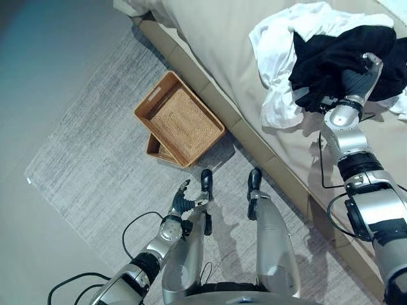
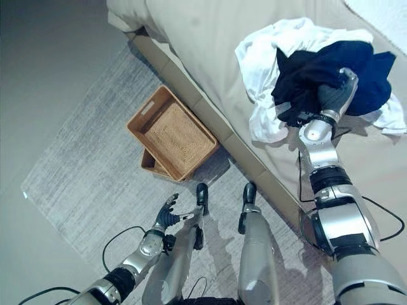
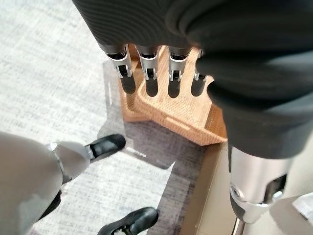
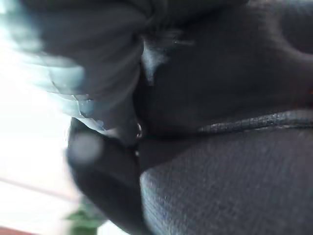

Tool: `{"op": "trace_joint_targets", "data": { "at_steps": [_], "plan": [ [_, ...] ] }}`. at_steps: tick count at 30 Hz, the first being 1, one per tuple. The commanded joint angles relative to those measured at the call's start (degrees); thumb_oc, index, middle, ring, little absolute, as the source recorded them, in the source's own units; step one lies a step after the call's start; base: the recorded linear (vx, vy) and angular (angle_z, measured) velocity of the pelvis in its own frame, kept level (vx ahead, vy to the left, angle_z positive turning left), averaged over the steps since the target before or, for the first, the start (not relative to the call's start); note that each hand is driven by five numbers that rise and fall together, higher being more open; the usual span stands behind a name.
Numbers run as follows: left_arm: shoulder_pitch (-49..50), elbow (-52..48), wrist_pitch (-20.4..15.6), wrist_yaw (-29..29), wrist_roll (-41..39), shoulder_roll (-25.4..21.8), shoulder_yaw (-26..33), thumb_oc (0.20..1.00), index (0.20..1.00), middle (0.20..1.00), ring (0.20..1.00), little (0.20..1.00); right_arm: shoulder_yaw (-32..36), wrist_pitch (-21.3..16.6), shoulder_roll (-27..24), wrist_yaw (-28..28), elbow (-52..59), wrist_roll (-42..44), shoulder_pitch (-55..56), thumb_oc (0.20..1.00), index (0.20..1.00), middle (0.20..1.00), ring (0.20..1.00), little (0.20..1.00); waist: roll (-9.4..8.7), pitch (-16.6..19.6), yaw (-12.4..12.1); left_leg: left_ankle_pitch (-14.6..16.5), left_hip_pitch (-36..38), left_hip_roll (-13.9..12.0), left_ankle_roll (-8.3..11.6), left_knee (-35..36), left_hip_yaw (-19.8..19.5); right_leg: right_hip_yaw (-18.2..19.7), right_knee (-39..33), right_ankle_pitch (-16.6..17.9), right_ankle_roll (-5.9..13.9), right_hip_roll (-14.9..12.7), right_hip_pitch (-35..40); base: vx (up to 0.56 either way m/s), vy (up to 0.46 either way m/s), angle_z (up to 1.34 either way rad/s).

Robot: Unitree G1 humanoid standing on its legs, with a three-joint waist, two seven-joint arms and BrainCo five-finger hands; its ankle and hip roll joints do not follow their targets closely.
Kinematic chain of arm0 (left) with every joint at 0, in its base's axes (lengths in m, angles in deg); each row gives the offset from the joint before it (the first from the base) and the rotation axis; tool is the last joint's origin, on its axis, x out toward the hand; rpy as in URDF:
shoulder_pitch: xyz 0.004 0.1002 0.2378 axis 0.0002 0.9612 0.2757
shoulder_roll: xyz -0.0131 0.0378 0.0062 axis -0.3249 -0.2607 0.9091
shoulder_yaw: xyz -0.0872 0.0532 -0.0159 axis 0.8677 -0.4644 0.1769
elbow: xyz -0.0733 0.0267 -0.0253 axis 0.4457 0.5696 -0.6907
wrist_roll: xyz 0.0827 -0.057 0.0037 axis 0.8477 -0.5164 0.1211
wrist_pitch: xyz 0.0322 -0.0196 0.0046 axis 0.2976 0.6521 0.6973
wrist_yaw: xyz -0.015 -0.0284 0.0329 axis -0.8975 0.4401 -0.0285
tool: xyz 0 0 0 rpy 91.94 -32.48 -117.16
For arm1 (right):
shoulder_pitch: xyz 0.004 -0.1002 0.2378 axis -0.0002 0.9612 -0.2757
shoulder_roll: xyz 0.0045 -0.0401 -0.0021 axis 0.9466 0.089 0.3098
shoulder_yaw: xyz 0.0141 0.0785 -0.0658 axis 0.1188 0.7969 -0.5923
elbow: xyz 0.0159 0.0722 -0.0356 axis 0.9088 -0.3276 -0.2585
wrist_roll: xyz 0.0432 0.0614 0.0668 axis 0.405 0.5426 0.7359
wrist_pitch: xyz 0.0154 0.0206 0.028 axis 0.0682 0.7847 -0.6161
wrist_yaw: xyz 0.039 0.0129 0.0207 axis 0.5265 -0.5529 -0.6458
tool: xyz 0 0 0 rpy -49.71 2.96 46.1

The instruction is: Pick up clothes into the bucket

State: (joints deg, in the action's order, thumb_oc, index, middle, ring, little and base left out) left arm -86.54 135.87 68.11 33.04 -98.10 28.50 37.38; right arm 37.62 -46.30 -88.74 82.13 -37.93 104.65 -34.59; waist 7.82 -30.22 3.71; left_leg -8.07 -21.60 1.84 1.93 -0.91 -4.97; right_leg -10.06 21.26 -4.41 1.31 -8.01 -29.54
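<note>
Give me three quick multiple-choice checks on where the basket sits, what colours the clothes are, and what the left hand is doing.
1. Where does the woven basket sit?
A. On the bed
B. On the grey rug beside the bed
C. In the left hand

2. What colours are the clothes piled on the bed?
A. One white, one dark
B. Both red
C. One green, one yellow

3. What state is the left hand in?
A. Curled round the basket's rim
B. Pinching white cloth
C. Open, holding nothing

Answers:
1 B: the basket rests on the rug next to the bed's edge, tilted over a second one beneath.
2 A: a white garment lies under a dark garment, where the right hand is pressed into the cloth.
3 C: its fingers show in front of the baskets in the left wrist view, with nothing in their grip.
</note>
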Motion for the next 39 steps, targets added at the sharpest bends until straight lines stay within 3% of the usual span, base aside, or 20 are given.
{"op": "trace_joint_targets", "data": {
  "at_steps": [1, 9, 11, 17, 25, 27, 29, 33, 39],
  "plan": [
    [1.17, 1.93, -0.88, 1.18, 2.59, -1.97, 2.01, 1.000, 1.000, 1.000, 1.000, 1.000, 4.27, -6.10, -2.72, 3.14, 5.21, -4.22, -3.24, 0.200, 0.200, 0.200, 0.200, 0.200, -6.43, 1.17, -0.31, 6.62, 1.52, 1.39, 0.05, -6.34, 1.03, 3.55, -8.09, 4.89, 5.73, -3.33, 6.74, 0.00, 0.000, 0.00],
    [5.55, 4.94, -0.05, -0.59, 4.92, -4.85, 8.16, 1.000, 1.000, 1.000, 1.000, 1.000, 8.61, -5.72, -6.06, 1.65, 14.46, -8.85, 1.81, 0.200, 0.200, 0.200, 0.200, 0.200, -10.44, 8.12, -0.81, 8.51, 8.55, 0.41, -0.44, -5.11, 3.80, 4.20, -14.14, 6.94, 6.85, -1.51, 15.08, 0.04, 0.028, -0.20],
    [5.68, 4.86, -0.02, -0.61, 4.92, -4.93, 8.12, 1.000, 1.000, 1.000, 1.000, 1.000, 8.72, -5.67, -6.00, 1.64, 14.59, -8.89, 2.03, 0.200, 0.200, 0.200, 0.200, 0.200, -10.50, 8.03, -0.88, 8.48, 8.85, 0.39, -0.44, -4.95, 3.82, 4.20, -14.33, 7.01, 6.85, -1.48, 15.38, 0.03, -0.001, -0.20],
    [7.68, 5.95, 0.44, -2.03, 5.73, -5.32, 10.62, 1.000, 1.000, 1.000, 1.000, 1.000, 12.28, -4.77, -8.86, 0.93, 16.97, -10.40, 4.88, 0.200, 0.200, 0.200, 0.200, 0.200, -11.73, 12.93, -1.14, 8.45, 13.10, 0.33, -0.45, -2.31, 3.86, 2.80, -17.39, 7.24, 7.01, -0.60, 20.22, 0.04, 0.000, -0.03],
    [10.33, 3.56, -0.04, -3.23, 4.86, -5.65, 11.61, 1.000, 1.000, 1.000, 1.000, 1.000, 12.68, -4.30, -12.99, 0.64, 16.09, -10.82, 3.71, 0.200, 0.200, 0.200, 0.200, 0.200, -13.05, 16.57, -1.77, 9.33, 16.21, -0.02, -0.44, -2.19, 4.04, 2.46, -18.26, 6.76, 7.08, -0.28, 23.89, 0.04, -0.001, 0.03],
    [10.51, -2.30, -1.36, -4.05, 4.62, -7.27, 10.62, 1.000, 1.000, 1.000, 1.000, 1.000, 11.42, -4.39, -15.92, 0.59, 16.08, -11.10, 0.73, 0.200, 0.200, 0.200, 0.200, 0.200, -13.76, 18.76, -1.97, 9.76, 17.95, -0.28, -0.44, -1.87, 3.96, 2.20, -18.36, 6.13, 7.09, -0.06, 25.76, 0.07, -0.003, 0.06],
    [10.63, -2.54, -1.22, -4.09, 4.58, -7.28, 10.69, 1.000, 1.000, 1.000, 1.000, 1.000, 11.19, -4.44, -15.97, 0.59, 15.88, -11.04, 0.47, 0.200, 0.200, 0.200, 0.200, 0.200, -13.70, 18.63, -1.94, 9.76, 18.15, -0.29, -0.43, -1.78, 3.97, 2.21, -18.41, 6.12, 7.09, -0.04, 25.93, 0.05, -0.008, 0.00],
    [9.22, -15.53, -3.28, -5.19, 3.39, -10.77, 9.96, 1.000, 1.000, 1.000, 1.000, 1.000, 8.47, -3.92, -18.89, 1.16, 17.54, -13.20, -4.18, 0.200, 0.200, 0.200, 0.200, 0.200, -14.16, 21.55, -1.83, 10.05, 20.35, -0.74, -0.28, -0.69, 4.15, 1.75, -19.52, 5.76, 7.23, 0.28, 28.11, 0.05, -0.004, 0.00],
    [7.05, -22.61, -3.97, -6.26, 0.48, -11.68, 9.42, 1.000, 1.000, 1.000, 1.000, 1.000, 4.02, -2.95, -20.56, 2.54, 16.42, -13.89, -13.08, 0.200, 0.200, 0.200, 0.200, 0.200, -14.53, 24.77, -1.40, 10.44, 22.95, -1.28, -0.04, 0.55, 4.72, 1.82, -21.10, 5.72, 7.30, 0.70, 30.42, 0.05, -0.006, -0.03]
  ]
}}
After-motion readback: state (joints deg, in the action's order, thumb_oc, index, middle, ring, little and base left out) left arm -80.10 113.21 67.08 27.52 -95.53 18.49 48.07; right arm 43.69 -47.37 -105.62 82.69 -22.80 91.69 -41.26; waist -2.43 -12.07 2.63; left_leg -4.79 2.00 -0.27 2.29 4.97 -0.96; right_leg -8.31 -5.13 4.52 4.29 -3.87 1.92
